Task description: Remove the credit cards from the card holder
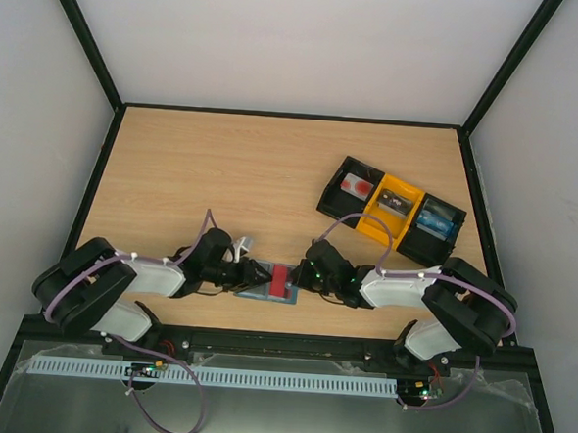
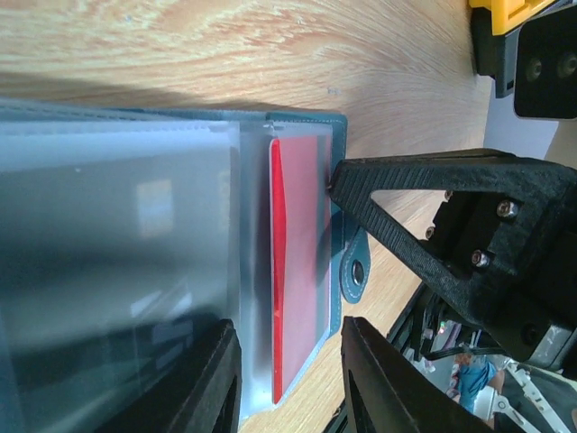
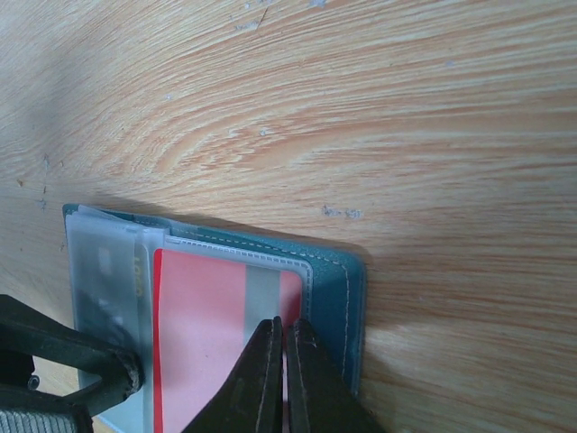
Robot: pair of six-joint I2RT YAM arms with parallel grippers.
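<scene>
The grey-blue card holder (image 1: 265, 292) lies open on the table between my two grippers. A red card (image 3: 203, 334) sits in its clear inner pocket; it also shows in the left wrist view (image 2: 302, 262). My right gripper (image 3: 284, 347) is shut, and its tips rest on the red card's pocket near the holder's (image 3: 338, 289) right edge. My left gripper (image 2: 288, 379) is open. One finger is over the clear sleeves (image 2: 135, 271) and the other over the table beside the closing tab (image 2: 354, 271). Other cards in the sleeves are blurred.
A black-and-yellow three-compartment tray (image 1: 392, 211) with small items stands at the back right, and its yellow corner (image 2: 509, 13) shows in the left wrist view. A small white part is mounted on the left gripper (image 1: 254, 273). The right gripper's fingers (image 2: 433, 207) reach in from the right.
</scene>
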